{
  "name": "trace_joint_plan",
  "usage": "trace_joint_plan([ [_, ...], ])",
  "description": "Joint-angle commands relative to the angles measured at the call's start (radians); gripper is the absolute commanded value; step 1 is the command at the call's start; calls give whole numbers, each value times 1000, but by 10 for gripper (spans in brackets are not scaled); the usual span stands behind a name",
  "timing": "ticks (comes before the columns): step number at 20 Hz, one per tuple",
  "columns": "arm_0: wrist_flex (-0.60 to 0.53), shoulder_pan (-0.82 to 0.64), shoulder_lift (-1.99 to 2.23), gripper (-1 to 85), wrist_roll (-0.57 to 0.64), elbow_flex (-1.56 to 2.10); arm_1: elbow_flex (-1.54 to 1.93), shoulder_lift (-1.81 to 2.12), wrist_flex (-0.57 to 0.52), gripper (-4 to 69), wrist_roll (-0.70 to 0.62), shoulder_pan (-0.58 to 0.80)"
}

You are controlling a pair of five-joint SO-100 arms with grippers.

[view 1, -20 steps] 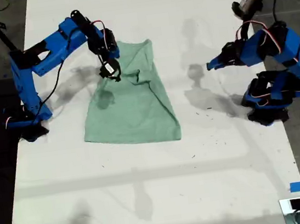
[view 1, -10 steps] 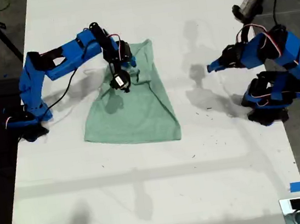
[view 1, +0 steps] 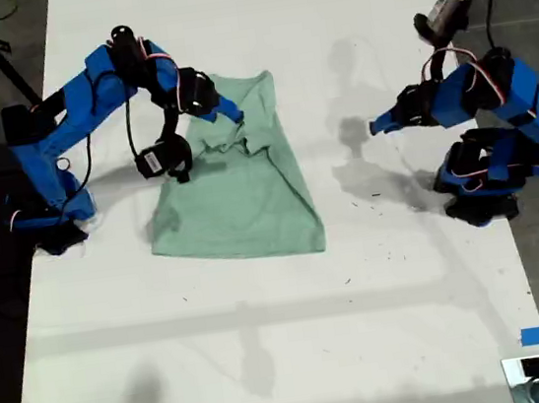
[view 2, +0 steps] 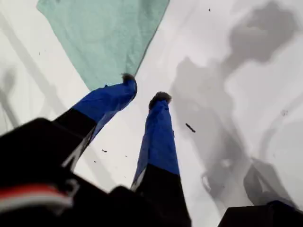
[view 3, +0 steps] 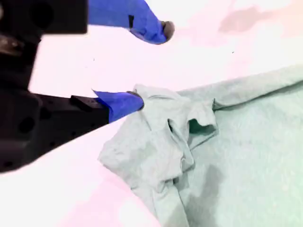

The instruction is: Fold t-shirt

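**Second pincer at the rumpled end of the shirt, first pincer standing off**

The t-shirt (view 1: 240,200) lies on the white tabletop (view 1: 271,360), in the half towards the top of the exterior view and nearer the long edge at that view's left. Its long axis runs roughly along the tabletop's length. The end towards the bottom of the exterior view is spread flat, while the opposite end is gathered into wrinkles and a small raised fold.

The second pincer (view 3: 152,65) is opened wide and nothing is held in it. One finger (view 3: 124,102) is seen well above the rim of the rumpled cloth (view 3: 227,156), and the other is held well above the bare tabletop. In the exterior view this pincer (view 1: 231,114) is placed at the shirt's wrinkled end.

The first pincer (view 2: 144,90) is parted moderately and is likewise empty. From it the shirt (view 2: 104,33) lies ahead, with bare tabletop between. In the exterior view it (view 1: 376,126) is found well apart from the cloth, towards the long edge at that view's right.

The second arm is judged the nearer. The coming move is judged to turn on the flat end of the shirt. A grasp of the corners there would be needed before a fold across the long axis could be made.
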Motion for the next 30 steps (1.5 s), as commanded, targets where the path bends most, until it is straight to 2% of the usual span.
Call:
trace_joint_plan([
  [1, 54, 72, 150, 232, -2, 66, 8, 6, -64, 144, 26, -61],
  [2, 46, 101, 195, 230, -8, 130, 23, -5, -95, 164, 34, -95],
  [5, -77, 221, 348, 227, -52, 410, 69, -80, -198, 216, 63, -192],
  [10, -245, 337, 586, 223, -146, 838, 97, -229, -354, 238, 77, -301],
  [15, -299, 368, 721, 218, -218, 1045, 54, -499, -520, 250, 86, -388],
  [23, -339, 390, 710, 211, -242, 1068, -230, -994, -558, 264, 89, -463],
  [30, -347, 379, 710, 209, -242, 1091, -236, -1134, -632, 176, 86, -451],
])
